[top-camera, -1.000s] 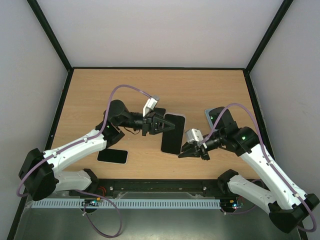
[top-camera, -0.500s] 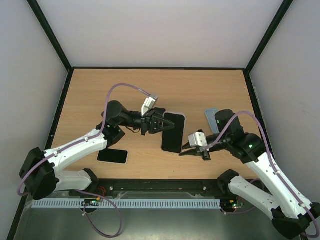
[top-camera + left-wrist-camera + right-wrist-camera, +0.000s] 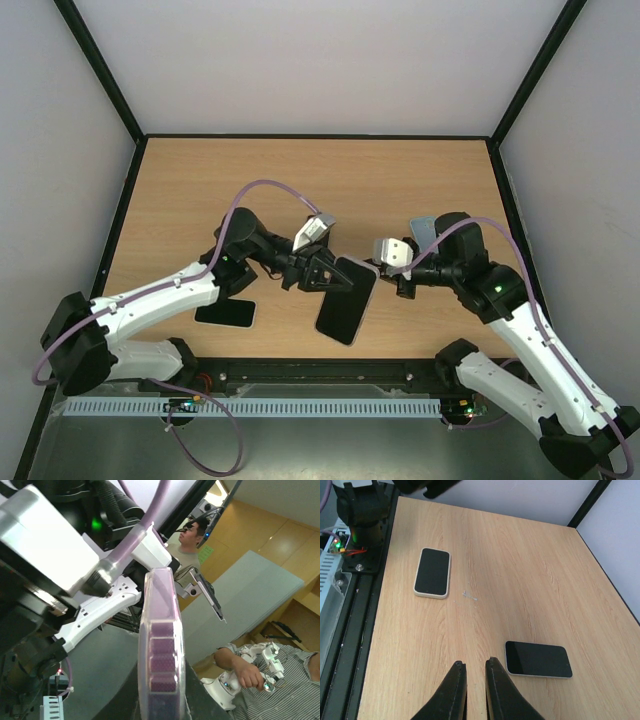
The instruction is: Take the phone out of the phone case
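Above the near edge of the bench (image 3: 180, 180) the cased phone (image 3: 345, 300) is being pinched aloft by the left gripper (image 3: 332, 272) (a firm hold matters), while the right gripper (image 3: 474, 664), pressed together and empty, should be hooked under its rim.

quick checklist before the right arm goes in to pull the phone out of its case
1. Left end effector grip on the black phone in a translucent case: ok, shut on its far end, and the phone is raised off the wooden table.
2. Phone seated in the case: ok, the rim wraps its edge in the left wrist view.
3. Right end effector open for a grasp: not ok, fingers nearly together and empty.
4. Right end effector at the phone: not ok, it is apart from it, on its right.
5. Spare white-rimmed black phone out of the way: ok, flat on the table by the left arm.
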Action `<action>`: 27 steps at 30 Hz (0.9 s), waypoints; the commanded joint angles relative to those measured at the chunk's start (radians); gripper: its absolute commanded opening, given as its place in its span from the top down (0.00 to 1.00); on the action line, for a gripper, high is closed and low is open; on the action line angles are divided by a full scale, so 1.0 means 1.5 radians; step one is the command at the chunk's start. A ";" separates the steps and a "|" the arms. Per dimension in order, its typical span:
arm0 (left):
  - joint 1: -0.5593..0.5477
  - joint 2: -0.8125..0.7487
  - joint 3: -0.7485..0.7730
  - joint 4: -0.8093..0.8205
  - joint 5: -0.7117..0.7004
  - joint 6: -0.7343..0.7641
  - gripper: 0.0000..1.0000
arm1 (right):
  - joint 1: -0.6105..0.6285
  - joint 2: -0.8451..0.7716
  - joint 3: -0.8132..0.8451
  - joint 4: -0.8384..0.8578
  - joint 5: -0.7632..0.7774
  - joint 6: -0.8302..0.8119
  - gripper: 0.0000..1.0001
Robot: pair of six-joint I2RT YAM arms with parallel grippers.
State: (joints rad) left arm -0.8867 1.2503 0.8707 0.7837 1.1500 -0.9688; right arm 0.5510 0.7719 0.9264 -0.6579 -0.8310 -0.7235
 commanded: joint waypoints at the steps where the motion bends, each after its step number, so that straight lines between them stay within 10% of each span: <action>1: 0.024 -0.035 0.030 -0.076 -0.051 0.072 0.97 | -0.002 -0.019 0.018 0.026 0.000 0.088 0.87; 4: 0.054 -0.077 0.016 -0.139 -0.140 0.111 0.98 | -0.002 -0.031 0.020 0.020 -0.015 0.137 0.82; 10: 0.071 -0.190 -0.031 -0.196 -0.299 0.209 0.98 | -0.002 -0.057 -0.003 -0.126 -0.123 0.015 0.29; 27: 0.054 -0.169 -0.067 -0.079 -0.263 0.155 0.97 | 0.011 0.014 0.072 -0.046 -0.251 0.174 0.44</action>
State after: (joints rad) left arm -0.7986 1.0203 0.7662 0.5606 0.7650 -0.7261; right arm 0.5591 0.8104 1.0088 -0.7902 -1.1526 -0.5461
